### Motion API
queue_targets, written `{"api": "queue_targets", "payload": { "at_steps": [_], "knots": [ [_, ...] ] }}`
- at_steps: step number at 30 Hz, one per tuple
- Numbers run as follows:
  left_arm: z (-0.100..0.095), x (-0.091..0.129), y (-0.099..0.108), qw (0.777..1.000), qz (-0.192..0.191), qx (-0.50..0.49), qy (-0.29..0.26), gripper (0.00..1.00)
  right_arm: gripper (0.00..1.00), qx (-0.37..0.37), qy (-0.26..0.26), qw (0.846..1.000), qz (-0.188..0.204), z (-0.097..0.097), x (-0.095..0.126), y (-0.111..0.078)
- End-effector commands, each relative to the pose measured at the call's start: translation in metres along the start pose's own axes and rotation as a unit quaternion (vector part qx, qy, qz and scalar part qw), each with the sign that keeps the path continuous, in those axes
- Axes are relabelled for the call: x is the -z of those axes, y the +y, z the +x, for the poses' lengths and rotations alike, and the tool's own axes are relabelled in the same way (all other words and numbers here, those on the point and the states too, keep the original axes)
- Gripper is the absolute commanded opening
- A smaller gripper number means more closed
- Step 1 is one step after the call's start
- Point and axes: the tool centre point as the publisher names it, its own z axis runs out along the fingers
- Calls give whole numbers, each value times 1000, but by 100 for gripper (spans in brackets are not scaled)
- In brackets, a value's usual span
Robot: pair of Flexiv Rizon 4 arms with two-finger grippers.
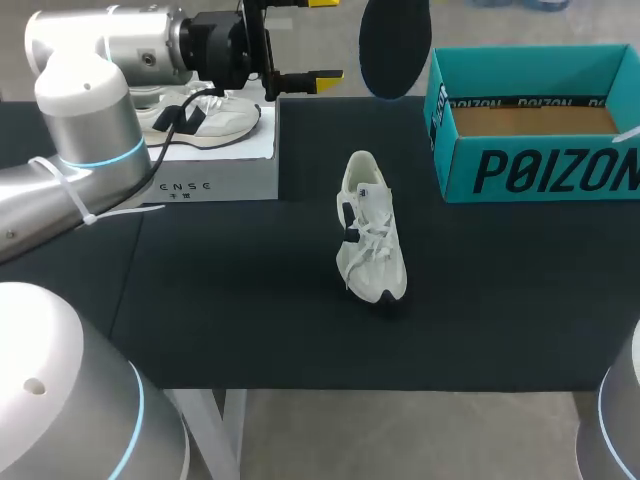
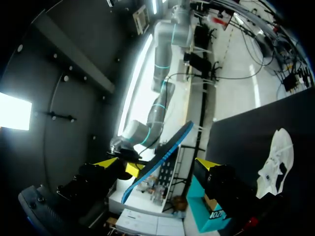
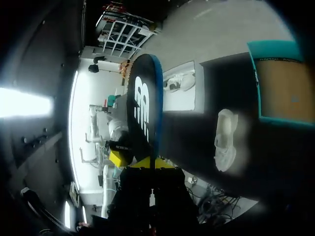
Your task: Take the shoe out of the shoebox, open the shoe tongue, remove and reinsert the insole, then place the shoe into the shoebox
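Head view. White shoe (image 1: 370,228) on its sole near the middle of the black table (image 1: 250,300), toe toward the near edge, laces loose. The teal shoebox (image 1: 540,170) stands open at the far right, well apart from the shoe, with its brown floor showing. The left arm (image 1: 90,110) enters from the left. The left gripper (image 1: 322,40) is held above the table's far side, its jaws spread wide and pointing at the dark insole (image 1: 395,45). The insole hangs upright in the air between that gripper and the shoebox. A white box (image 1: 215,175) at the far left carries a second shoe (image 1: 205,118).

Left wrist view. The insole (image 2: 177,137) is seen edge-on, blue-rimmed and slanting, just ahead of the wide yellow-tipped jaws. Neither tip touches it. The right arm (image 2: 162,73) reaches down to the insole's lower end. The shoe (image 2: 278,157) lies on the table beyond, and a corner of the shoebox (image 2: 199,209) shows beside one finger.

Right wrist view. The right gripper (image 3: 150,163) has its jaws closed on the lower end of the insole (image 3: 142,108), which rises straight ahead of them with its printed face showing. Below and beyond lie the shoe (image 3: 225,140), then the open shoebox (image 3: 272,47). The white box (image 3: 179,91) lies on the insole's other side.
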Motion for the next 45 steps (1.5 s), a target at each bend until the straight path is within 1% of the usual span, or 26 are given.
{"api": "queue_targets", "payload": {
  "at_steps": [1,2,5,8,12,17,21,25,29,31,36,40,45],
  "knots": [
    [0,-1,1,1000,1,-1,-1,100,0,8,-17,1000,-21,5,13,-11],
    [0,-1,1,1000,1,-1,-1,100,0,9,-16,1000,-20,5,14,-11],
    [0,-1,1,1000,1,-1,-1,100,0,3,-10,1000,5,6,12,-10],
    [0,-1,1,1000,1,-1,-1,100,0,-9,-2,1000,20,7,6,-10],
    [0,-1,1,1000,1,-1,-1,100,0,-33,11,999,31,10,-3,-11],
    [0,-1,1,1000,1,-1,-1,100,0,-52,22,997,52,22,-17,-10],
    [0,-1,1,1000,1,-1,-1,100,0,-53,34,996,68,29,-30,-10],
    [0,-1,1,1000,1,-1,-1,100,0,-72,52,992,88,25,-44,-11],
    [0,-1,1,1000,1,-1,-1,100,0,-91,56,988,108,21,-58,-14],
    [0,-1,1,1000,1,-1,-1,100,0,-101,61,987,111,19,-62,-16],
    [0,-1,1,1000,1,-1,-1,100,0,-131,62,981,132,15,-71,-22],
    [0,-1,1,1000,1,-1,-1,100,0,-145,61,979,133,14,-75,-25],
    [0,-1,1,1000,1,-1,-1,100,0,-155,55,978,128,9,-78,-21]
  ]
}}
